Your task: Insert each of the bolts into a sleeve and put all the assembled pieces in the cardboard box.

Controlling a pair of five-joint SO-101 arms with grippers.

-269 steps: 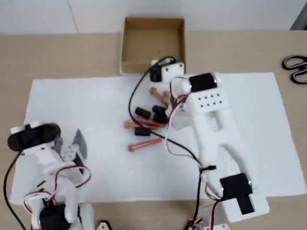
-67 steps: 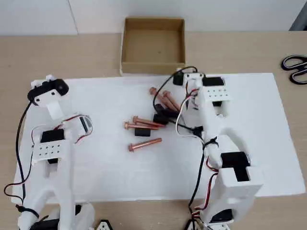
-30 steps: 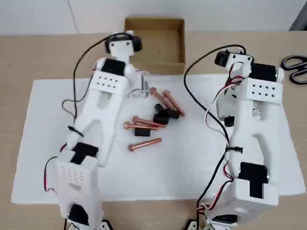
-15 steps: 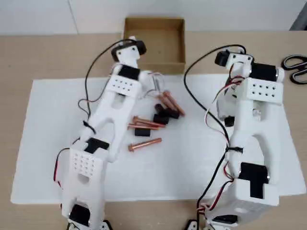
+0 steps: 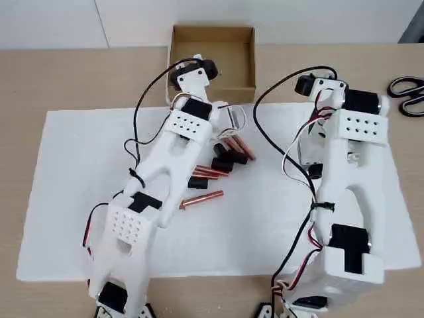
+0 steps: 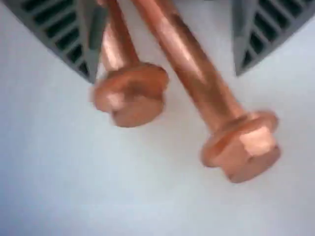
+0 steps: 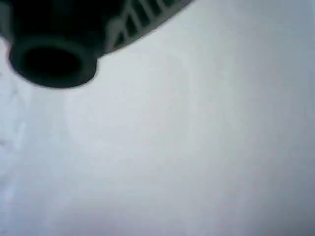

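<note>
Two copper bolts (image 5: 236,146) lie side by side on the white mat, their heads (image 6: 130,93) (image 6: 241,153) close up in the left wrist view. My left gripper (image 5: 232,124) hangs open right over them, with a ribbed finger (image 6: 59,29) on either side of the shafts. More bolts (image 5: 207,172) (image 5: 202,199) and black sleeves (image 5: 225,159) (image 5: 197,182) lie nearer the mat's middle. My right gripper (image 5: 313,162) stands to the right, shut on a black sleeve (image 7: 51,59) held just above the mat. The cardboard box (image 5: 252,59) sits behind the mat.
The white mat (image 5: 73,165) covers most of the wooden table. Scissors (image 5: 407,93) lie at the far right edge. The left arm's cable (image 5: 142,126) loops over the mat's left part, and the right arm's cable (image 5: 278,86) arcs toward the box.
The left arm has swung right and slightly forward, bringing its gripper from beside the box's front to over the two bolts. The right arm has held still with the sleeve.
</note>
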